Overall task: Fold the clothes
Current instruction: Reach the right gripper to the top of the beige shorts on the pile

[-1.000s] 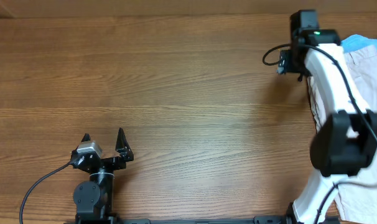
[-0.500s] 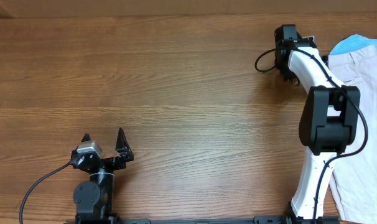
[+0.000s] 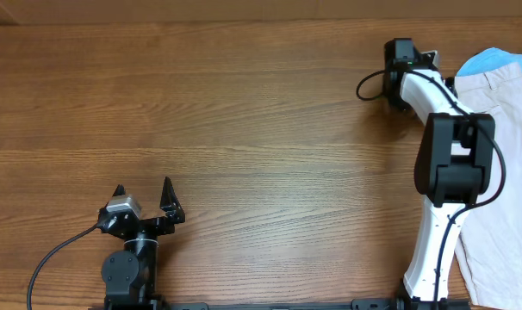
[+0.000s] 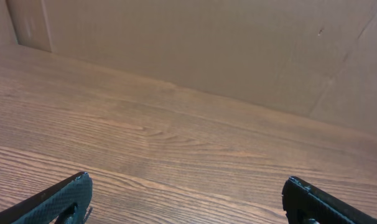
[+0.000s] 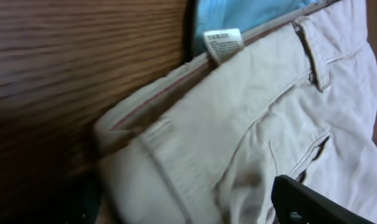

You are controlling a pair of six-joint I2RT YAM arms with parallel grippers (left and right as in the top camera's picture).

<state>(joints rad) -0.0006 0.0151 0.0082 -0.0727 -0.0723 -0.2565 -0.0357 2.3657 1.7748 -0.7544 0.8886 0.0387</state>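
Beige trousers point(image 3: 514, 116), blue garment point(image 3: 494, 60) partly beyond the right edge.

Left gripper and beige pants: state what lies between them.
Overhead view: bare wooden table from the left gripper across, then the right arm standing at the edge of the beige pants.

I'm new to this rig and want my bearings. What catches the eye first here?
The right arm stretched to the far right corner of the table, ending at the waistband of beige trousers, a light blue garment showing beyond them. The left gripper sits open and idle at the near left.
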